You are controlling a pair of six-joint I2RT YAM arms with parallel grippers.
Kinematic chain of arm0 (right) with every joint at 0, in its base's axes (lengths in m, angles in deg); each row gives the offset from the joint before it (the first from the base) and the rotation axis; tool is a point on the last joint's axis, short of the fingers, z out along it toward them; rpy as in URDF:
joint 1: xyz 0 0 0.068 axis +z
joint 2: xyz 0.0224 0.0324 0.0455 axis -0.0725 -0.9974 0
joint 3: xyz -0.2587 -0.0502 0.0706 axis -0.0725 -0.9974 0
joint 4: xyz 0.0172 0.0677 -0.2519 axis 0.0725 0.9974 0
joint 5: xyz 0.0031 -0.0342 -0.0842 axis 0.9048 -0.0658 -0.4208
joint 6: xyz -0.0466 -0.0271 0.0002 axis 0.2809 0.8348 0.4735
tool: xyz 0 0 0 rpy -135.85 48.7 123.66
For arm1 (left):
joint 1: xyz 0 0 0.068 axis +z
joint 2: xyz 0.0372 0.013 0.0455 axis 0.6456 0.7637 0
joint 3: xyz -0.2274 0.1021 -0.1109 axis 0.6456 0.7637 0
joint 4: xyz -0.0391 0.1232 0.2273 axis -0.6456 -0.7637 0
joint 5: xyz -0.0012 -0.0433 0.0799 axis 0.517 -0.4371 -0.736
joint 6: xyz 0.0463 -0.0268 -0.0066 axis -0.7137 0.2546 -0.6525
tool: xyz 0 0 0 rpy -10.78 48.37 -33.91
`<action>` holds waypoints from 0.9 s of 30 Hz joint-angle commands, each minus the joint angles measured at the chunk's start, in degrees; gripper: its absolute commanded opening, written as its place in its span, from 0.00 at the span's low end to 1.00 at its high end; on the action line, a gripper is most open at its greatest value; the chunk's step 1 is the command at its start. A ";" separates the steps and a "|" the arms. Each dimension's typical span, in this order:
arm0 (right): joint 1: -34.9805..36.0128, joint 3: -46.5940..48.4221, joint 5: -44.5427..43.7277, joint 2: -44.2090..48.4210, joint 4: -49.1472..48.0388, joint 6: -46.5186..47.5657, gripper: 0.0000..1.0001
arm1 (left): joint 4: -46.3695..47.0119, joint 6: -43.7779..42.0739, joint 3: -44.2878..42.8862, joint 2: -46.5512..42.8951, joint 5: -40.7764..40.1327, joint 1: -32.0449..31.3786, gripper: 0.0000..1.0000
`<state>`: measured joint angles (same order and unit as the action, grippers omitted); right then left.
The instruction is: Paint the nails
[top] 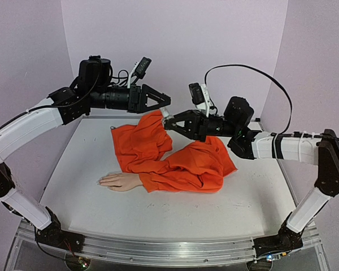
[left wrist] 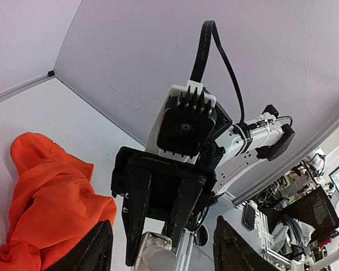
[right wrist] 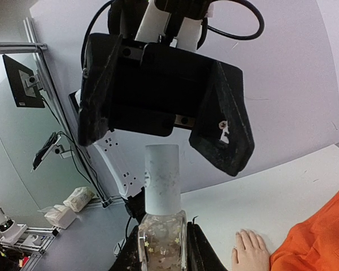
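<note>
The pale mannequin hand [top: 117,180] lies palm down on the table, its wrist in a crumpled orange sleeve [top: 178,161]. Its nails [right wrist: 246,234] show only as tiny pale tips in the right wrist view. Above the sleeve, my right gripper [top: 170,122] is shut on a small clear glass bottle [right wrist: 162,240] with a white cap [right wrist: 162,178]. My left gripper [top: 167,103] faces it from the left, open. Its fingers [right wrist: 226,132] stand on either side of the cap's top without touching it. In the left wrist view the cap [left wrist: 158,258] sits between my open left gripper [left wrist: 164,223].
The white table [top: 73,186] is closed in by lilac walls at the back and sides. The orange cloth spreads across the middle and back of the table. A black cable [top: 254,70] loops over the right arm.
</note>
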<state>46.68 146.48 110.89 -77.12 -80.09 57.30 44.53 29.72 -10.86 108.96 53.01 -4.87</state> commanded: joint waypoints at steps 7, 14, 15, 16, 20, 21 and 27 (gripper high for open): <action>-0.11 2.21 -0.53 0.60 -9.91 -4.36 0.00 | 3.78 -0.12 -1.37 0.21 1.37 -1.23 0.38; -0.15 1.29 -4.62 2.44 -7.81 -0.87 0.00 | 1.34 0.91 -1.92 0.98 -3.20 -1.24 0.14; -0.13 0.89 -6.96 3.30 -5.88 1.22 0.00 | 1.11 1.09 -2.01 1.04 -3.40 -1.24 0.12; -0.08 0.61 -10.07 4.39 -3.01 3.78 0.00 | 0.76 1.19 -2.11 1.13 -3.88 -1.24 0.11; 1.49 -0.67 -34.23 8.62 9.34 14.17 0.00 | -1.74 1.63 -2.58 1.52 -7.37 -1.24 0.04; 4.90 -0.45 -47.40 9.74 12.75 19.41 0.00 | -2.44 1.74 -2.76 1.70 -8.16 -1.24 0.03; 22.52 -1.80 -82.04 8.67 1.64 46.27 0.00 | -4.43 2.92 -4.01 3.44 -8.65 -1.19 0.01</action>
<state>63.03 143.38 52.25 -70.26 -67.79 84.75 42.71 31.19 -11.95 111.25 43.83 -5.33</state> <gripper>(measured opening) 0.221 0.152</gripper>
